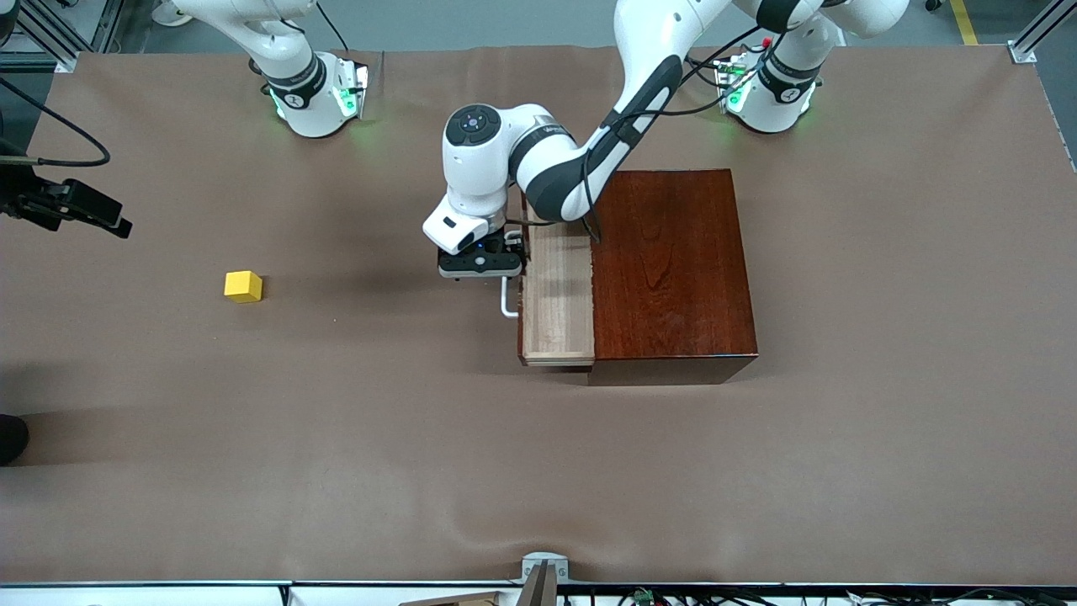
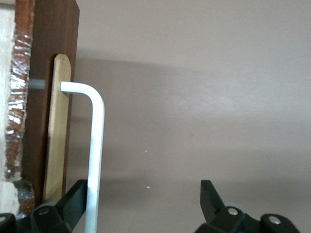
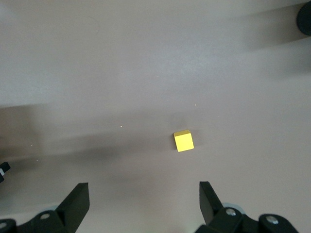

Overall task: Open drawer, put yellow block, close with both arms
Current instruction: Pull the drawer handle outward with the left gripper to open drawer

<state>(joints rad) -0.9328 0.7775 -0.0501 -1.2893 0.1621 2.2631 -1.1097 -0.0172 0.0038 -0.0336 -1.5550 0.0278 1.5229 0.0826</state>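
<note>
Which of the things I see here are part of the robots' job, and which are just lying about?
For the job:
- drawer, partly open
- its white handle
- yellow block
- left gripper, open at the handle
- right gripper, open above the block

Lying about:
- black object at the table's edge

Left pincer [image 1: 480, 263] hangs low with fingers [image 2: 73, 201] spread; right pincer [image 3: 144, 201] hovers high, agape.

A brown-covered tabletop [image 1: 336, 438] carries 2 things: a small yellow block [image 1: 243, 286] toward the right arm's end, and a dark mahogany box [image 1: 671, 269] with its drawer [image 1: 557, 295] pulled out.
</note>
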